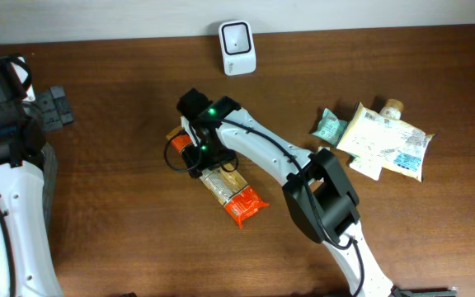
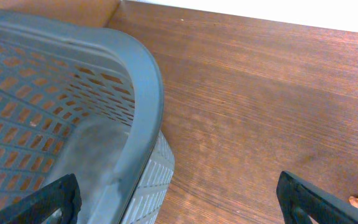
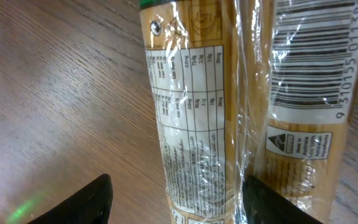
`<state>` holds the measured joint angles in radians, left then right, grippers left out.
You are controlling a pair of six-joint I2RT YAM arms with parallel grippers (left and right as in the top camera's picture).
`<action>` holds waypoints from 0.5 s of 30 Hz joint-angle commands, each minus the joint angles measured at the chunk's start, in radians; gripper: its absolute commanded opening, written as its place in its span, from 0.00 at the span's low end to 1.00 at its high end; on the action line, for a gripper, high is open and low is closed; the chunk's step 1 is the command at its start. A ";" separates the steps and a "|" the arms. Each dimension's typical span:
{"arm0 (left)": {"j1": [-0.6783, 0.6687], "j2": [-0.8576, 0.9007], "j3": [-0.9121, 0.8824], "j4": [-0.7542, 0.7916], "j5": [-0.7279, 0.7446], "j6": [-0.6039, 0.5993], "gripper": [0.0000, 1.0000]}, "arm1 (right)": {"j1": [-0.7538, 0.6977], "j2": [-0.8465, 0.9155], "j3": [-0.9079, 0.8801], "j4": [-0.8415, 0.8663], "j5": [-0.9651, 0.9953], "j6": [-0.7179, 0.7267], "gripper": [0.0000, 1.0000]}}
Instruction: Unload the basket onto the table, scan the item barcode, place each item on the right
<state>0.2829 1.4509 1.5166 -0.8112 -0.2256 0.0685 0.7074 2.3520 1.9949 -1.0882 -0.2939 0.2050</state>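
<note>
The long packet of noodles (image 1: 236, 196) is lying flat on the brown wooden surface (image 1: 114, 223), near the middle, with its orange end pointing toward the lower right. The right pincer (image 1: 198, 158) is hanging over the upper end of this packet. In the right wrist view its two dark fingers (image 3: 95, 202) are standing apart. The left one is clear of the wrapper, with bare wood showing between them, and the other one is sitting at the fold of the packet, so the pincer is open and is not gripping anything. The barcode (image 3: 309, 56) is facing up, beside the nutrition table. A small green light spot (image 3: 27, 208) is shining on the wood.

The white scanner (image 1: 237, 48) is standing at the far edge, well apart from the packet.

The left pincer (image 2: 179, 199) is spread wide and is carrying nothing; it is hanging beside the rim of a grey basket (image 2: 143, 87).

A green sachet (image 1: 330, 125), a white pouch (image 1: 382, 142) and a small bottle (image 1: 392, 107) are lying together on the right.
</note>
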 commanded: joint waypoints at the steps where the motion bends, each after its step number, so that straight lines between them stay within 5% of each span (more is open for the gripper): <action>1: 0.005 -0.008 0.003 0.002 -0.003 0.016 0.99 | -0.082 -0.003 0.072 -0.097 -0.017 -0.098 0.70; 5: 0.005 -0.008 0.003 0.002 -0.003 0.016 0.99 | -0.253 -0.036 0.235 -0.288 -0.064 -0.245 0.82; 8: 0.005 -0.008 0.003 0.002 -0.003 0.016 0.99 | -0.309 -0.009 0.130 -0.290 -0.204 -0.369 0.82; 15: 0.005 -0.008 0.003 0.002 -0.003 0.016 0.99 | -0.287 0.010 -0.046 -0.222 -0.272 -0.412 0.81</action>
<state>0.2829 1.4509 1.5166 -0.8112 -0.2256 0.0685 0.3973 2.3489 1.9865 -1.3369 -0.5282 -0.1890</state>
